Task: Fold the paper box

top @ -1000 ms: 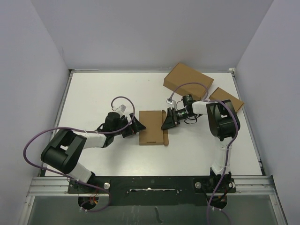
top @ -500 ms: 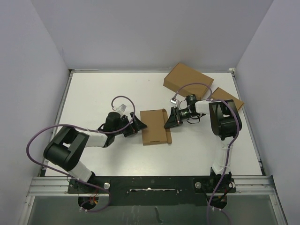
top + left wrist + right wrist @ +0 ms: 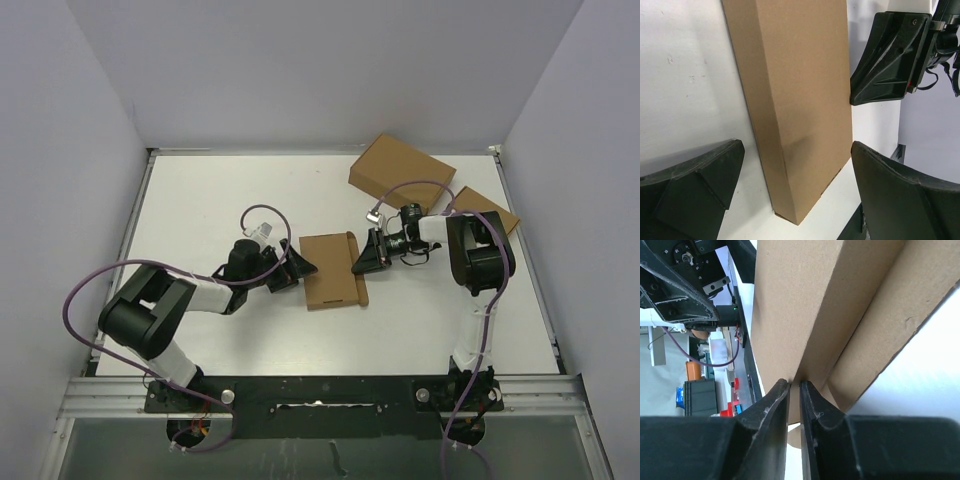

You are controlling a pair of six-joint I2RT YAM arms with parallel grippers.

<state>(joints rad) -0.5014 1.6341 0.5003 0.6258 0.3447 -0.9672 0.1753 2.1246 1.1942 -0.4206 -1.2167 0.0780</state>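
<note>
The paper box (image 3: 328, 270) lies closed and flat at the table's middle, with a side flap (image 3: 356, 268) standing out along its right edge. My left gripper (image 3: 296, 270) is open at the box's left edge. In the left wrist view the box (image 3: 800, 95) stands between my spread fingers (image 3: 695, 180), which do not touch it. My right gripper (image 3: 363, 262) is at the box's right edge. In the right wrist view its fingertips (image 3: 782, 390) are nearly shut at the box's upper side edge, with the flap to the right of them.
The largest brown box (image 3: 401, 171) lies at the back right. The smallest brown box (image 3: 484, 211) lies by the right wall, behind my right arm. A purple cable loops above each wrist. The right gripper's body (image 3: 887, 57) shows beyond the box in the left wrist view.
The box has shifted slightly to the right and turned a little. My right gripper has drawn back to the right with the flap, and my left gripper has followed to the right.
</note>
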